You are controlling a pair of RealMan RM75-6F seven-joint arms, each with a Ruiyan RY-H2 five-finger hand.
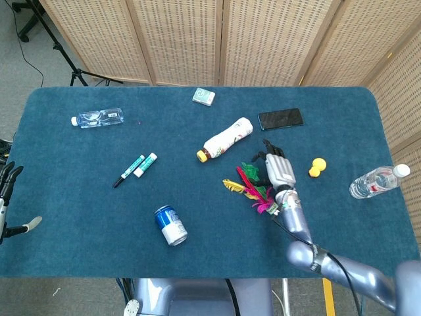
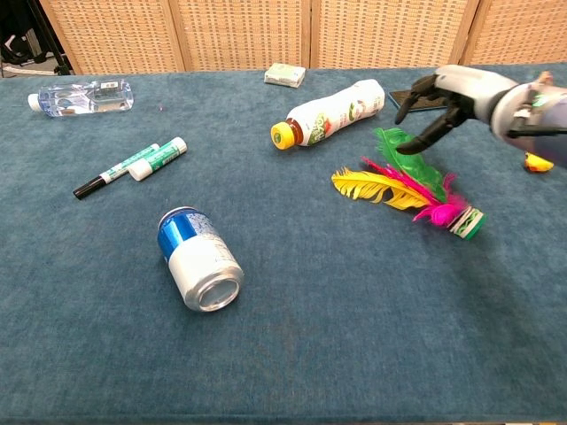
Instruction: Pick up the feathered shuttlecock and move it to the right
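The feathered shuttlecock (image 1: 254,188) lies flat on the blue table, with green, yellow and pink feathers (image 2: 403,181) and a small round base (image 2: 467,222) pointing to the right. My right hand (image 1: 278,170) hovers just above its green feather, fingers spread and holding nothing; in the chest view the right hand (image 2: 456,96) sits over the feather tips without gripping them. My left hand (image 1: 8,197) hangs at the table's far left edge, fingers apart and empty.
A white bottle (image 1: 225,138) lies just behind the shuttlecock and a phone (image 1: 280,118) further back. A yellow toy (image 1: 317,167) and a water bottle (image 1: 378,180) lie to the right. A can (image 2: 199,258), two markers (image 2: 133,164) and another water bottle (image 2: 80,96) lie left.
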